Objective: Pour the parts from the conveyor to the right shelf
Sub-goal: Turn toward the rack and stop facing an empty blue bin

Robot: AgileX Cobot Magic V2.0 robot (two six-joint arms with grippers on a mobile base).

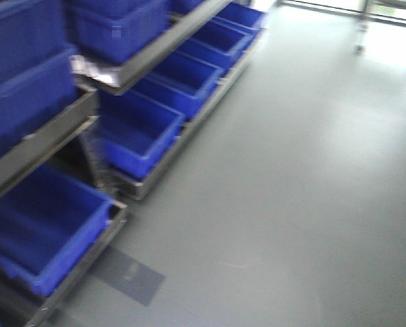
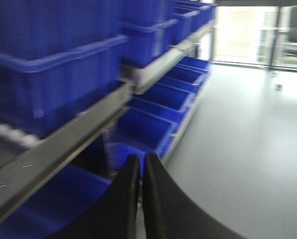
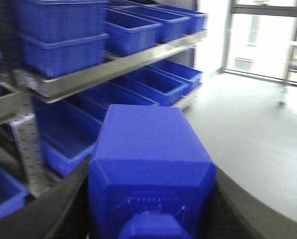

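My right gripper (image 3: 151,191) is shut on a bright-blue block, the part (image 3: 148,149), with a dark finger (image 3: 64,199) on each side; a small stud shows on the block's near face. My left gripper (image 2: 140,160) is shut and empty, pointing along the shelf. The right shelf (image 1: 155,51) is a steel rack on the left with tilted tiers of deep blue bins (image 1: 138,136). It also shows in the left wrist view (image 2: 78,134) and in the right wrist view (image 3: 118,67). Neither gripper touches the rack. The conveyor is out of view. All views are blurred.
Grey floor (image 1: 291,170) stretches right of the rack towards bright glass doors (image 3: 258,40). A darker square patch (image 1: 128,272) marks the floor near the rack's foot. A wheeled metal frame (image 1: 361,30) stands at the far back right.
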